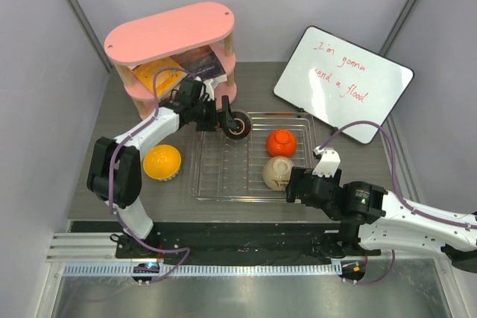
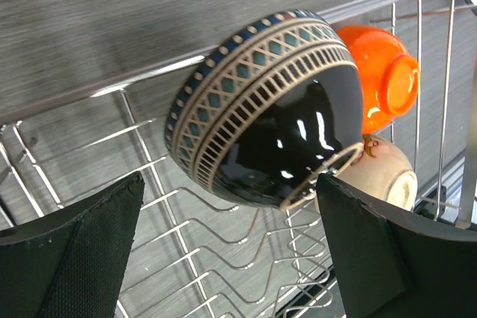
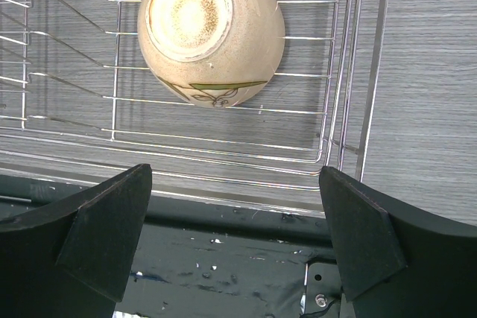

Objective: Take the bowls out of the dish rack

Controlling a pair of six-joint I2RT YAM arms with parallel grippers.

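Since left gripper (image 2: 230,179) is spread, dark bowl (image 2: 276,117) mid-frame just ahead, square up on its rim before closing; right gripper (image 3: 235,170) spread too.

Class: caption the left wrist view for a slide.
Open left claw frames a dark patterned bowl on the rack.

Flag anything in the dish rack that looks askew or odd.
The dark patterned bowl is upside down in the far-left corner of the dish rack, between the open fingers of the left gripper. The orange bowl and cream bowl sit foot-up. No spill or damage shows.
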